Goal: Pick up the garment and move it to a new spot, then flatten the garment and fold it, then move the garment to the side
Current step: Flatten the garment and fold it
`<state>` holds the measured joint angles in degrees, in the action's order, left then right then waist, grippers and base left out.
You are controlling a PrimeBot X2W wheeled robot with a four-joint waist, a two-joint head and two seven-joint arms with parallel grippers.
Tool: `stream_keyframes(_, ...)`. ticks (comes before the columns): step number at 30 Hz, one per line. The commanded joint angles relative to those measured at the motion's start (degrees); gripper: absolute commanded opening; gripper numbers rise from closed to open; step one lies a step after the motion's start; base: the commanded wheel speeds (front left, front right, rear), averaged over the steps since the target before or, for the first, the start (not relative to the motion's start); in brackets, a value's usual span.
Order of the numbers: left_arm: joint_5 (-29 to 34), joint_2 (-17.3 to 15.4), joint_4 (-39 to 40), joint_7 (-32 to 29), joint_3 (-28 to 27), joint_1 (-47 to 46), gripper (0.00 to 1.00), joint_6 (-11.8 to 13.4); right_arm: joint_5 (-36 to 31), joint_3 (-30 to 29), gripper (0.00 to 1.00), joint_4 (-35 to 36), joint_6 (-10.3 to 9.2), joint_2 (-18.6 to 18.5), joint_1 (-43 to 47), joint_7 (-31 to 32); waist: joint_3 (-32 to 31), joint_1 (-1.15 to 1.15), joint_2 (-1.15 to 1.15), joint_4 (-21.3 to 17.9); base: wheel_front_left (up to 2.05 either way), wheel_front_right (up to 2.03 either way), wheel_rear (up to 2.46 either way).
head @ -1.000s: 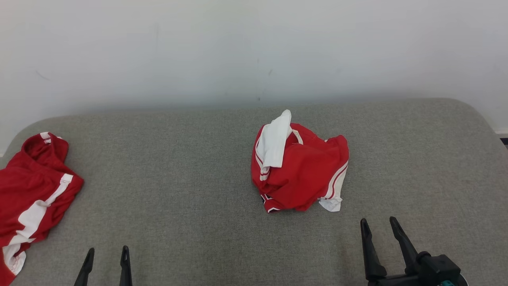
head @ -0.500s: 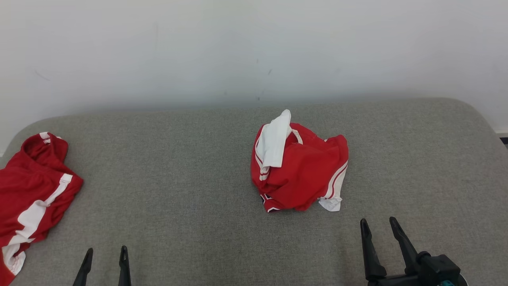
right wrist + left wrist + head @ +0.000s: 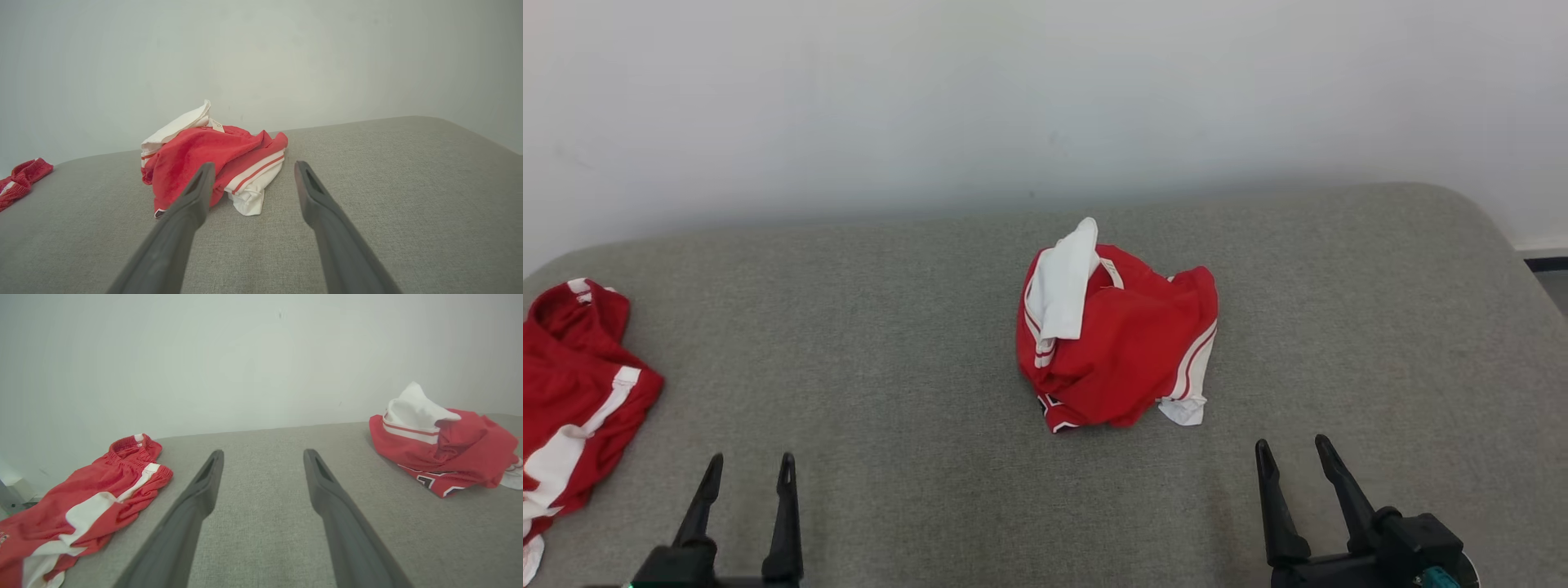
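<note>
At centre of grey upholstered surface, crumpled red-and-white jersey, left gripper at 7 o'clock, jaws spread and empty, right gripper at 5 o'clock, likewise released, red shorts at 9 o'clock

The left gripper had 2 long fingers, black and slim, each tapering from a broad root to a narrow rounded tip. Behind them sat a black blocky mount, with a tiny green speck at its outer edge. The right gripper matched it: 2 black fingers of the same wedge shape, rooted in a chunkier black housing with a rounded knuckle. Just behind that housing showed a small teal part and a sliver of pale round casing. Seen close from the wrists, the fingers looked matte charcoal and smooth, with a shallow elongated recess cut into each one near the tip.
</note>
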<state>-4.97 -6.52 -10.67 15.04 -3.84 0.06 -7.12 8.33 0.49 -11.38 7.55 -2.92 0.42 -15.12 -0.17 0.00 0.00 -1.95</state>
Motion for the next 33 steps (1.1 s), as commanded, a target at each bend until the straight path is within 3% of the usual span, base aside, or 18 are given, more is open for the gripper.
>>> stream_keyframes(1,0.0,-0.7,-0.5,0.2,0.9,-2.4,1.00,-0.3,0.5,0.1,1.00,0.2,-0.12,0.1,-0.4,-0.1,1.3,0.00,0.00,-1.9,0.00,0.00,0.00)
stream_keyframes(15,-5.6,-5.7,-9.7,0.2,16.2,-24.5,1.00,-0.3,1.8,-0.1,1.00,1.0,-0.12,0.1,-4.0,-0.1,8.9,0.00,0.00,-11.3,0.00,0.00,0.00)
stream_keyframes(29,-13.1,-7.2,-25.1,-1.0,29.0,-34.6,1.00,-0.3,4.2,0.5,1.00,1.3,-0.12,0.1,-6.1,-0.1,12.5,0.00,0.00,-16.6,0.00,0.00,0.00)
stream_keyframes(30,-13.8,-7.3,-26.1,-1.0,29.3,-35.1,0.60,-0.3,4.3,0.5,1.00,1.3,-0.12,0.1,-6.1,-0.1,12.7,0.00,0.00,-16.8,0.00,0.00,0.00)
stream_keyframes(31,-14.2,-7.5,-27.5,-1.4,29.6,-35.6,0.37,-0.3,4.4,0.6,1.00,1.3,-0.12,0.1,-6.2,-0.1,12.8,0.00,0.00,-17.0,0.00,0.00,0.00)
stream_keyframes(32,-14.4,-7.6,-28.2,-1.2,30.1,-36.2,0.00,-0.3,4.4,0.6,1.00,1.4,-0.12,0.1,-6.3,-0.1,12.9,0.00,0.00,-17.2,0.00,0.00,0.00)
stream_keyframes(33,-14.9,-7.5,-28.7,-1.0,30.2,-36.7,0.00,-0.3,4.4,0.5,1.00,1.5,-0.12,0.1,-6.3,-0.1,12.9,0.00,0.00,-17.3,0.00,0.00,0.00)
